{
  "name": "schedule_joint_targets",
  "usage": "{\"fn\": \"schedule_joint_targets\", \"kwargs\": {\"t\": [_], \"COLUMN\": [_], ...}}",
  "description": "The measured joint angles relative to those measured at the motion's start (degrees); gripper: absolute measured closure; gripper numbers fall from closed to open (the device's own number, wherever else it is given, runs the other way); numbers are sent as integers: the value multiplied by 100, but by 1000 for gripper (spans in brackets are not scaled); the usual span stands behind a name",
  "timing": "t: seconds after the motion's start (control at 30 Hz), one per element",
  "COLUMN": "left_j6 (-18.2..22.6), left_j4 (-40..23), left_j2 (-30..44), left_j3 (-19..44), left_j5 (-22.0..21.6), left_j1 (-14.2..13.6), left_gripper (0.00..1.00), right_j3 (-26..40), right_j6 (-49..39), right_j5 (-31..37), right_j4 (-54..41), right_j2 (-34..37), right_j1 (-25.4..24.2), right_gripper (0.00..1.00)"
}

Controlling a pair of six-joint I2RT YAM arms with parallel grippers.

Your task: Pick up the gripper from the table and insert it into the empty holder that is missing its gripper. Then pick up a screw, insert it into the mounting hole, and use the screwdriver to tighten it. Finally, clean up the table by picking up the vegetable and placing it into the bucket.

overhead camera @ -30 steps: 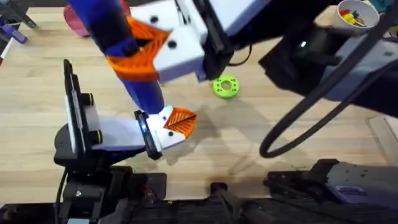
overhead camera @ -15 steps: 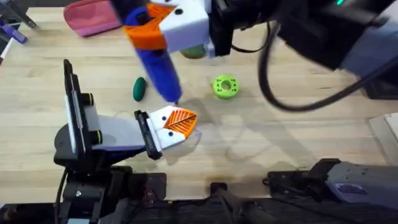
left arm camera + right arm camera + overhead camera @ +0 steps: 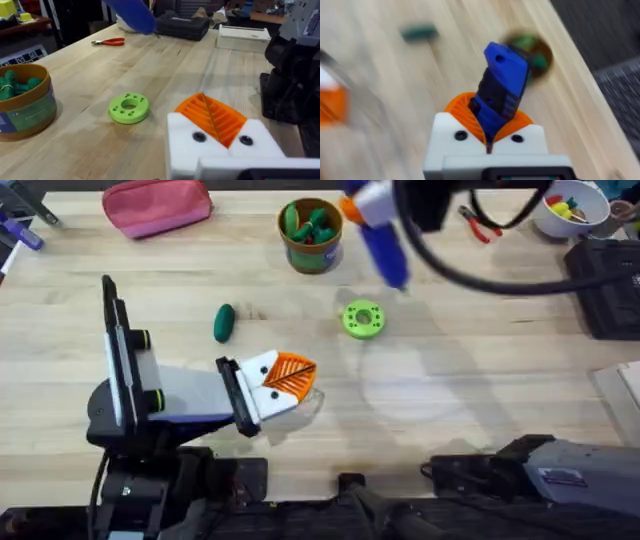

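The right gripper [image 3: 489, 131] is clamped on the screwdriver [image 3: 501, 85]; its orange pads press the blue body from both sides in the right wrist view. From overhead the screwdriver [image 3: 378, 228] hangs blurred at about one o'clock from the table's middle, with its bit end pointing down toward the green ring-shaped disc [image 3: 362, 319] but well above it. The bucket [image 3: 311, 235] stands near twelve o'clock, just beside the screwdriver's nine o'clock side, with green pieces inside it. In the left wrist view the bucket [image 3: 22, 106] shows an ochre rim and a bluish-green side.

The vegetable [image 3: 224, 322] lies on the bare wood at about ten o'clock from the table's middle, apart from the bucket and at nine o'clock of the disc. The left gripper [image 3: 284, 379] rests low at about eight o'clock; its white base carries an orange ribbed tip. The left wrist view shows that tip [image 3: 212, 117] between two dark screw heads, with the disc [image 3: 129, 107] near it. These jaws are closed.

A pink pouch [image 3: 157, 205] lies at eleven o'clock. Red-handled pliers [image 3: 483, 225] and a white bowl [image 3: 571, 208] of colourful bits sit toward two o'clock.
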Motion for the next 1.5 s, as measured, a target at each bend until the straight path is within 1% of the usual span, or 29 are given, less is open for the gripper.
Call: {"fn": "schedule_joint_targets", "kwargs": {"t": [0.13, 0.2, 0.33, 0.43, 0.6, 0.77, 0.9, 1.2, 1.27, 1.43, 1.47, 1.5], "left_j6": [0, 0, 0, 0, 0, 0, 0, 0, 0, 0, 0, 0], "left_j4": [0, 0, 0, 0, 0, 0, 0, 0, 0, 0, 0, 0], "left_j2": [0, 0, 0, 0, 0, 0, 0, 0, 0, 0, 0, 0], "left_j3": [0, 0, 0, 0, 0, -1, 0, -2, 0, 0, 0, 0], "left_j5": [0, 0, 0, 0, 0, 0, 2, 0, 0, 0, 0, 0], "left_j1": [0, 0, 0, 0, 0, 0, 0, 0, 0, 0, 0, 0], "left_gripper": [980, 980, 980, 980, 980, 980, 980, 980, 980, 980, 980, 980], "right_j3": [0, 0, 0, 0, 0, 0, -2, -11, -4, -4, -4, -4], "right_j6": [-1067, -1523, -2214, -2466, -2647, -2699, -2741, -2916, -2966, -3013, -3009, -3002], "right_j5": [1233, 1705, 2362, 2665, 2918, 3112, 3360, 3973, 4085, 4129, 4139, 4170], "right_j4": [-842, -1141, -1703, -1986, -1985, -1965, -1894, -1097, -1056, -993, -989, -954], "right_j2": [2, 1, 24, 170, 641, 1275, 1950, 3493, 3560, 3560, 3560, 3558], "right_j1": [-106, -146, -255, -349, -515, -664, -783, -876, -863, -848, -848, -848], "right_gripper": [995, 995, 995, 995, 995, 995, 995, 995, 996, 996, 965, 832]}}
